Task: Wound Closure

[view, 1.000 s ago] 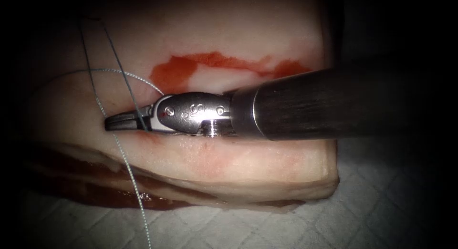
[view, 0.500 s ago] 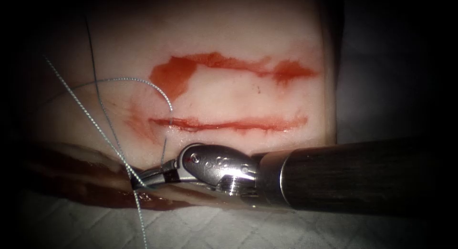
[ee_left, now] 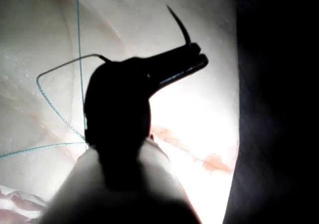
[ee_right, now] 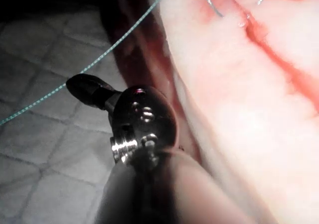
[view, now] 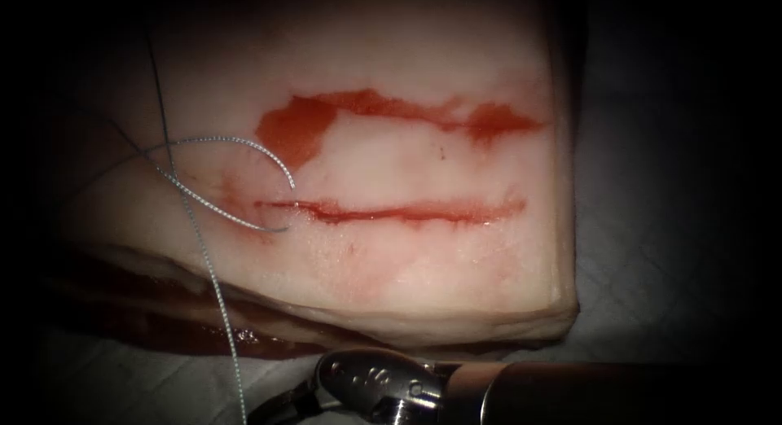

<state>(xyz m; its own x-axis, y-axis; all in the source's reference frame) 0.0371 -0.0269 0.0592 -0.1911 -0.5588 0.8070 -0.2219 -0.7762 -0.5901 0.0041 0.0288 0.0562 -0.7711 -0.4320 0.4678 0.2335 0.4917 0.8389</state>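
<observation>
The tissue (view: 423, 262) carries a horizontal cut (view: 391, 211) with red fluid (view: 301, 128) smeared above it. Thread (view: 208, 138) loops over the cut's left end, enters the tissue there, and one strand hangs down over the front edge. My right tool (view: 273, 410) lies low in front of the tissue; in the right wrist view its jaws (ee_right: 79, 88) look shut and empty, with the thread (ee_right: 119, 42) passing by their tip. In the left wrist view my left tool (ee_left: 197, 59) is shut on the curved needle (ee_left: 178, 22), whose pointed end stands free above the tissue.
A white quilted cloth (view: 652, 254) lies under and around the tissue. The tissue's front face shows a dark red meat layer (view: 163, 311). The right tool's thick dark shaft (view: 611, 392) runs along the bottom.
My right tool moved down off the cut to the front of the tissue, uncovering the cut. The strand it drew down went slack and now lies looped at the cut's left end.
</observation>
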